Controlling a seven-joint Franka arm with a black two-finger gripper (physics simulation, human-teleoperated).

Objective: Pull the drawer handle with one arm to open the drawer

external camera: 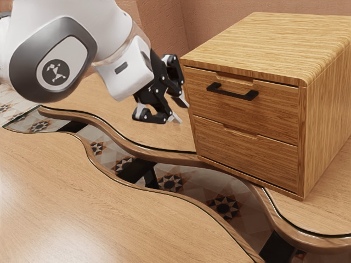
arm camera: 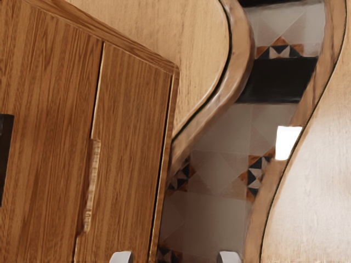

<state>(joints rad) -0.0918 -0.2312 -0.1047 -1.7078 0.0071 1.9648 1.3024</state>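
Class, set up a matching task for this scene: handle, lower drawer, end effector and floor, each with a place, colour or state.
Things: 1 handle; 2 lower drawer; 3 end effector; 4 floor.
Descriptions: a open, beside the cabinet; b star-patterned tiles; c black, on the upper drawer; d shut, at the bottom.
Pairs: 1-c, 2-d, 3-a, 4-b.

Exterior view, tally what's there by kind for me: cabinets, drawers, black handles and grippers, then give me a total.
Cabinets: 1, the cabinet.
Drawers: 2, the upper drawer and the lower drawer.
Black handles: 1, the black handle on the upper drawer.
Grippers: 1, the gripper, open, beside the cabinet.
Total: 5
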